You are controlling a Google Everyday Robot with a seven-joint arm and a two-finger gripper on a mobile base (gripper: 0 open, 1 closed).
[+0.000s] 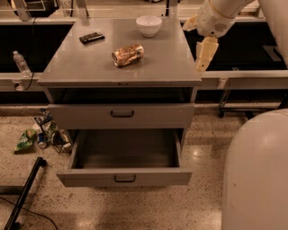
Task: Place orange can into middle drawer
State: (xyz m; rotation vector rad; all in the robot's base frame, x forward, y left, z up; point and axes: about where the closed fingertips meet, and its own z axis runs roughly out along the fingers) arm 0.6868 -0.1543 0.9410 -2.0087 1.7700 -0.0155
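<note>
dented orange can (128, 54) on tabletop (81, 67) | middle drawer (90, 178) open | gripper (201, 65) right of tabletop, grip unclear

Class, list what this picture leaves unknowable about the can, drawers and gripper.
Camera view:
orange can: label too small to read.
middle drawer: front strip of floor hidden by its own panel.
upper drawer: contents hidden, closed front.
gripper, right of the cabinet top: its arm cut off by the top edge.

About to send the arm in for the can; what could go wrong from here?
The can lies on its side and may roll when touched. The claw hangs beside the right edge of the cabinet top and could clip it coming in.
</note>
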